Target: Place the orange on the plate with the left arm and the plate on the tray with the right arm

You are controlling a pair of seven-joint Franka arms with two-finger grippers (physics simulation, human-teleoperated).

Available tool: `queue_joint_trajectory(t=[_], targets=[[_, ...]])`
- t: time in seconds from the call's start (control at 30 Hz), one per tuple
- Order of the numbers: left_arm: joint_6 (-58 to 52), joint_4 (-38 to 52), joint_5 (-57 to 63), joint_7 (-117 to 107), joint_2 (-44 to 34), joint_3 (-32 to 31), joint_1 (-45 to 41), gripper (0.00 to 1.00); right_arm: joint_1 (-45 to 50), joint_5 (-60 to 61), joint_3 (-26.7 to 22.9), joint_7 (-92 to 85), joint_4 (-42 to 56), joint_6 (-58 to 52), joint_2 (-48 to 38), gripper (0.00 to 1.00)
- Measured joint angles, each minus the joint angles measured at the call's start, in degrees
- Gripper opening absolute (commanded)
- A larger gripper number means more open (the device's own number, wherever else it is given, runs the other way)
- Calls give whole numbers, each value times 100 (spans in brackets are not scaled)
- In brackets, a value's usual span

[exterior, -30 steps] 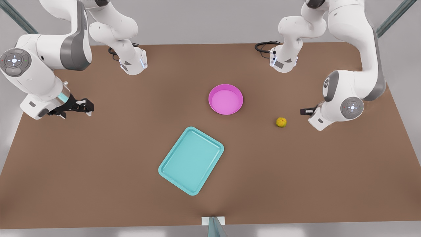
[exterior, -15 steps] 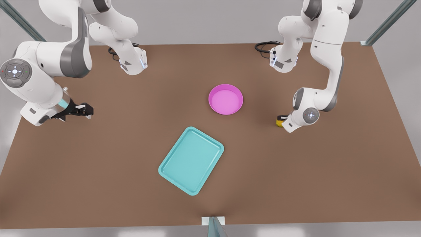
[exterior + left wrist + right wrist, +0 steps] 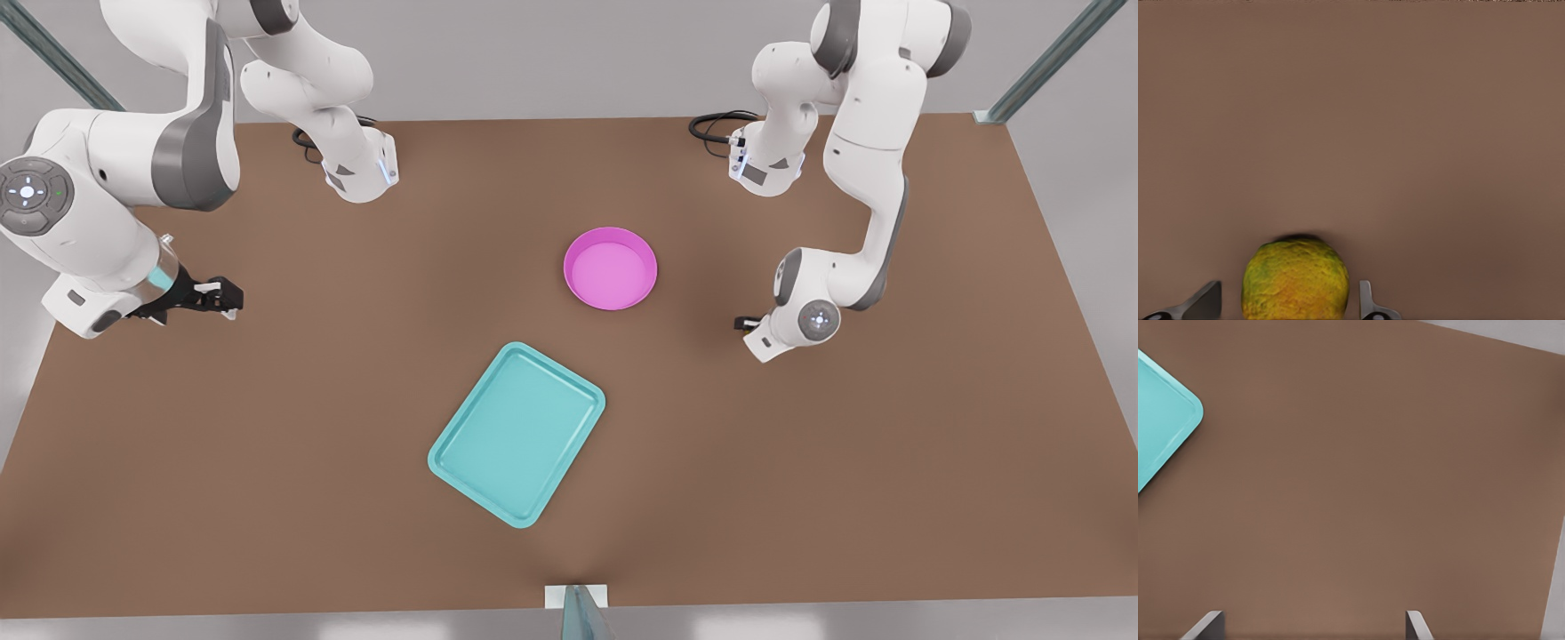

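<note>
Our left gripper (image 3: 1288, 307) is down at the table (image 3: 800, 498) on the front view's right, fingers spread either side of the orange (image 3: 1295, 279), not yet clamped. Risk: the round fruit rolls off if 1 finger touches first. Right gripper (image 3: 210, 295) waits spread wide, well apart from the plate (image 3: 611, 268) and tray (image 3: 516, 433), both bare.

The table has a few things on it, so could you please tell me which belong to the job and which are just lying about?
Belonging to the job:
- orange, between the open left claw fingers
- plate
- tray
- right claw, open, waiting at the front view's left

Just lying about:
- nothing loose; only the brown table
</note>
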Motion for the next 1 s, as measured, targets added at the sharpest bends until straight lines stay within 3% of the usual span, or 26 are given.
queue_joint_trajectory(t=[0.17,0.33,0.4,0.57,0.63,0.73,0.83,0.93,1.0], targets=[[102,1,-2,60,108,0,0,100,3,2,0,-3,3,5,0,100],[164,2,13,90,158,0,0,65,2,2,-1,-5,5,9,20,100],[169,3,41,77,124,1,-2,57,3,1,0,-6,8,9,31,100],[119,39,96,-3,-18,1,-8,52,3,-1,0,-7,9,10,35,100],[46,102,100,-68,-108,-29,-55,56,3,-1,0,-7,12,10,35,100],[-499,711,89,-300,-177,-172,-854,57,3,-1,0,-7,7,10,35,100],[-1168,1389,-164,-744,-108,-521,-2276,57,3,-1,0,-8,11,10,35,100],[-1469,1587,-450,-1286,-68,-590,-3574,57,3,-1,0,-8,10,10,42,100],[-1510,1600,-545,-1627,-27,-594,-3850,57,3,-1,0,-8,11,10,49,100]])
